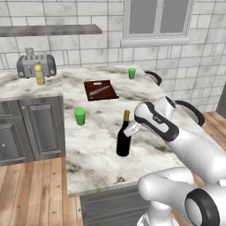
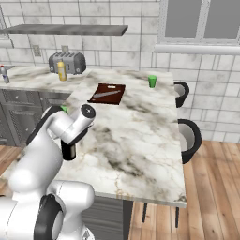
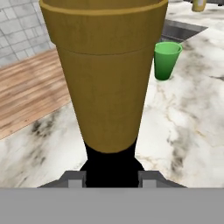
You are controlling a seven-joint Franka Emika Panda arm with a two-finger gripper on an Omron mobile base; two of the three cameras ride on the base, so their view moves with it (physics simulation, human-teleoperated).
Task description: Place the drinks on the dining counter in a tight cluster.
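- Left base view: the wine bottle [image 1: 124, 139] stands upright on the table [image 1: 101, 154], on the near half of the marble top and closer to its near edge than to the far one. The tool [image 1: 130, 129] reaches in from the right and meets the bottle at its neck, just under the gold top. A green cup [image 1: 80, 116] sits just to the bottle's left, toward the left edge, and a second green cup [image 1: 131, 73] stands near the far edge. A cutting board [image 1: 100, 90] with a knife on it lies between them, further back. The yellow bottle [image 1: 40, 74] is on the other counter [image 1: 22, 86], in front of the toaster [image 1: 35, 65], well apart from the wine bottle.
- Right base view: the arm covers most of the wine bottle, only its dark lower body [image 2: 69, 151] showing beside the left edge of the table [image 2: 140, 140]. The yellow bottle [image 2: 61, 71] stands by the toaster [image 2: 67, 62]. A small clear bottle [image 2: 4, 74] is further left on that counter.
- Hand view: the gold top [image 3: 105, 74] rises straight ahead between the fingertips [image 3: 74, 178], and the dark neck sits between them at the bottom. The tool is pinching the wine bottle at the neck, its long axis vertical and in line with the grip.
- Judgement: the wine bottle is already on the dining table, and the coming move is with this bottle, not the two bottles away to the far left, on the other counter.
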